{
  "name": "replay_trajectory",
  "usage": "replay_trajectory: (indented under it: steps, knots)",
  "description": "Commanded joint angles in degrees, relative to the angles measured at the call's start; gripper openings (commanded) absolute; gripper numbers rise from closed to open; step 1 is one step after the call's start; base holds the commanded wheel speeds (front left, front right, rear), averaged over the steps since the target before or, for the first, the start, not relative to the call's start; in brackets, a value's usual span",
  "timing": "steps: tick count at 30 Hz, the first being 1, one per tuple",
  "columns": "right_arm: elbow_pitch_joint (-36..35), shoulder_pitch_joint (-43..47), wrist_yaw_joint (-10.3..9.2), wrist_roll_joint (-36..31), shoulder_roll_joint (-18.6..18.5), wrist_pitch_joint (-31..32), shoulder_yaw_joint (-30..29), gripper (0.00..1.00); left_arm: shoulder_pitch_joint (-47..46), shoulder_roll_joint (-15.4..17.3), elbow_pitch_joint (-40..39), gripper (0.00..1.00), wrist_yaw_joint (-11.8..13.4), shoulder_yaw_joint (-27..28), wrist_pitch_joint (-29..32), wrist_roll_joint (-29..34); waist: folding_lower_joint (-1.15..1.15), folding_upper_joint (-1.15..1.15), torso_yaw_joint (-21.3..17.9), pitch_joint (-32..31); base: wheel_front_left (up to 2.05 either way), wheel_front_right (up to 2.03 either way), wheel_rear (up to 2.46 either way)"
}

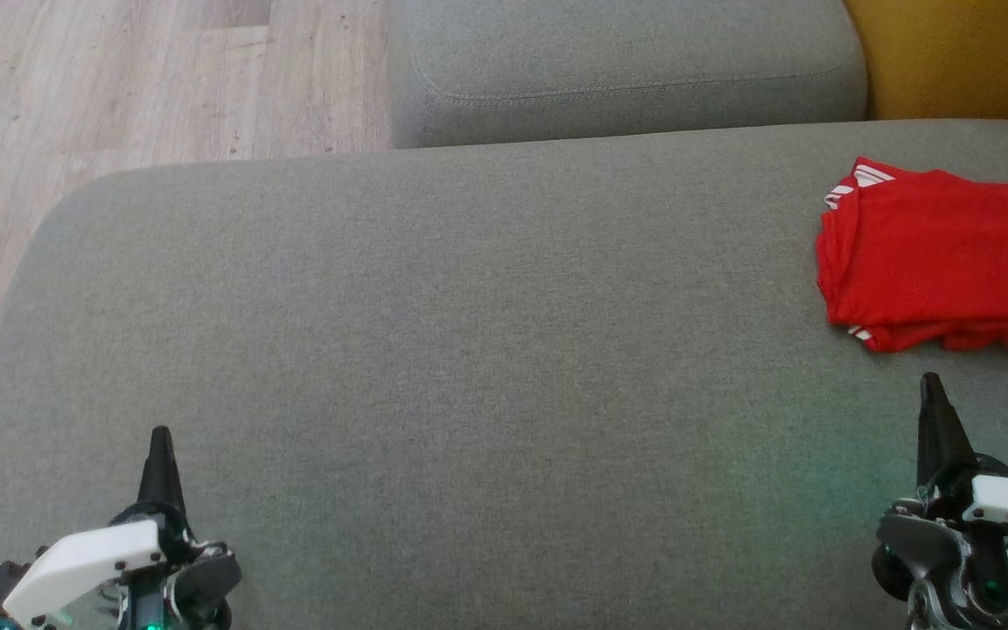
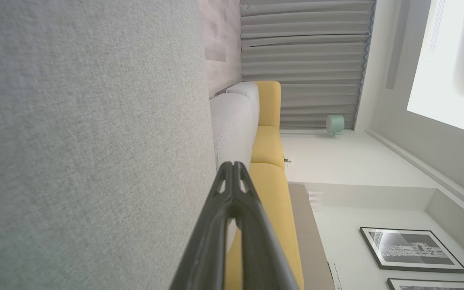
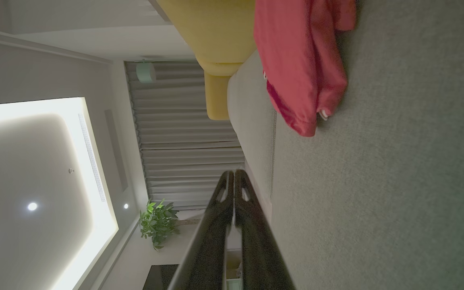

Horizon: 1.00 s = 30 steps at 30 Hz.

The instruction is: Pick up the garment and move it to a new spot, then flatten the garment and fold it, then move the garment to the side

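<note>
Red mesh garment (image 1: 941,254) with red-and-white striped trim is folded into a compact stack at the right edge of the wide grey fabric seat cushion (image 1: 469,350), toward its far right corner. Its right part is cut off by the frame edge. Striped trim shows at the stack's far left and near left corners.

Right gripper (image 1: 931,389): over the near right corner, the two dark fingers pressed together, empty. The garment's near hem lies straight ahead of the tips, near but not touching. Right wrist view agrees: closed gripper (image 3: 234,177), garment (image 3: 300,60) beyond it with bare cushion between.

Left gripper (image 1: 160,446): near left corner, fingers also together with nothing between them, well apart from the garment. In the left wrist view the left gripper (image 2: 232,169) points along bare grey fabric.
</note>
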Motion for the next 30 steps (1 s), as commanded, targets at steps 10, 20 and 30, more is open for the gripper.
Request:
replay_trajectory:
  steps: [10, 20, 30]
  knots:
    - [-2.18, -3.19, 0.40, 0.39, -0.27, 0.36, 1.16, 0.00, -2.73, 0.24, -2.07, 0.00, -0.40, 2.31, 0.18, -0.29, 0.00, 0.00, 0.00, 0.00, 0.00, 0.00, 0.00]
    - [-2.19, -3.19, 0.40, 0.40, -0.27, 0.35, 1.17, 0.00, -2.73, 0.24, -2.07, 0.00, -0.40, 2.31, 0.18, -0.29, 0.00, 0.00, 0.00, 0.00, 0.00, 0.00, 0.00]
    - [-2.19, -3.19, 0.40, 0.40, -0.27, 0.35, 1.17, 0.00, -2.73, 0.23, -2.07, 0.00, -0.40, 2.31, 0.18, -0.29, 0.00, 0.00, 0.00, 0.00, 0.00, 0.00, 0.00]
